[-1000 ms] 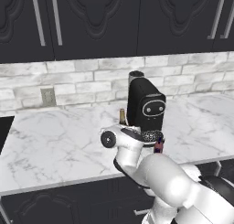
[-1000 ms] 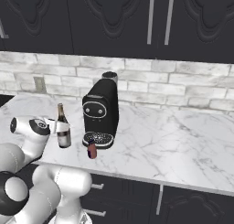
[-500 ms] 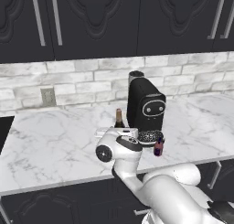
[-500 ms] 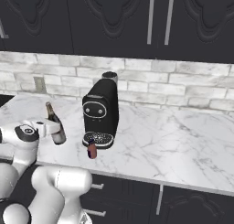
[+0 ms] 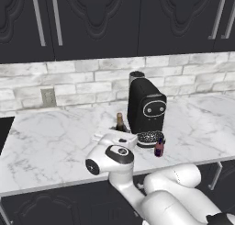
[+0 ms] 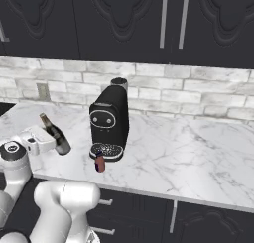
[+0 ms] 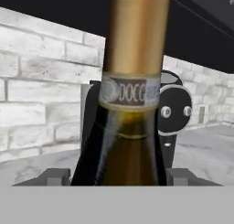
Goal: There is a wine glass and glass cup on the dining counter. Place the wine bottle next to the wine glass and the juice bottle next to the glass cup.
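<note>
From the right, we saw the pincer [image 6: 55, 140] gripping the wine bottle [image 6: 55, 136], tilted above the worktop [image 6: 163, 157]. The hand view showed its gold neck. The juice bottle [image 5: 159, 147] stood by the coffee machine [image 5: 144, 108].

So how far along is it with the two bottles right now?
Nothing looks placed yet. In hand: the fingers sit either side of the wine bottle, which leans in the right base view. Left: the juice bottle stands on the wall counter by the coffee machine, and both bottles need delivering.
</note>
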